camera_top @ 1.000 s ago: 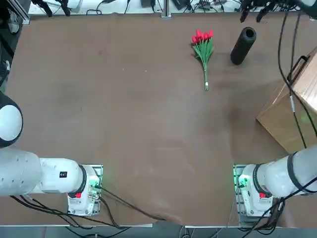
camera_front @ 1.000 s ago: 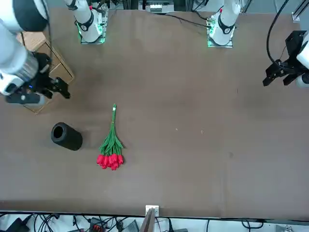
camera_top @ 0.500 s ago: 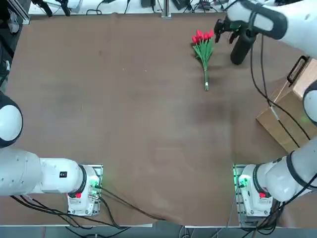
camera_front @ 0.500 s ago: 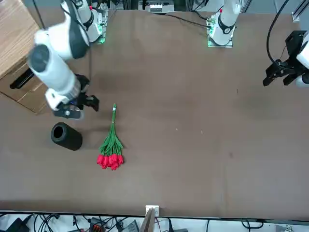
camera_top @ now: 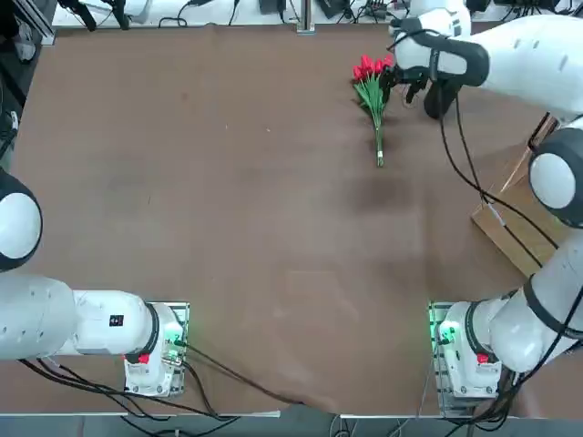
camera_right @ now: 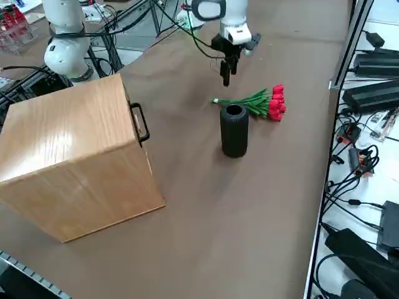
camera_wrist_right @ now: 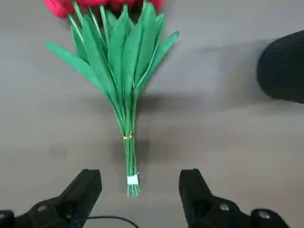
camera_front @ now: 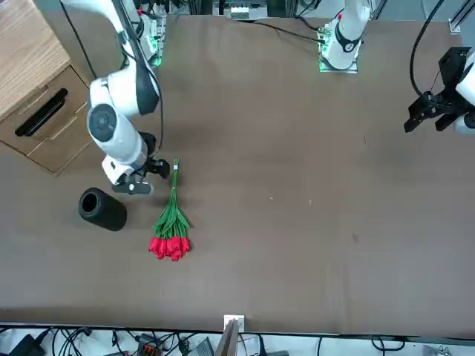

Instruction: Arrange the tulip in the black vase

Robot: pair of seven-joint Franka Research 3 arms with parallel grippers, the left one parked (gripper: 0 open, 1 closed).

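The tulip [camera_top: 373, 91] lies flat on the brown table, red blooms toward the far edge and stems pointing back at the robot. The tulip [camera_front: 172, 219] has the black vase [camera_front: 102, 209] standing upright just to the robot's right of it, mouth up. In the top view the arm partly covers the black vase [camera_top: 439, 102]. My right gripper [camera_wrist_right: 140, 190] hangs open above the stem end, fingers pointing down, touching nothing. Side on, the right gripper [camera_right: 225, 78] is well above the tulip [camera_right: 255, 101] and behind the black vase [camera_right: 234, 129].
A light wooden box [camera_right: 75, 156] with a black handle stands on the table's right side, between the vase and the right arm's base. The wooden box [camera_front: 37, 96] shows behind the arm. Cables and power bricks [camera_right: 368, 93] lie off the far edge.
The right arm has swung in from over the wooden box to above the tulip's stems. Its gripper stayed open. Tulip and vase have not moved.
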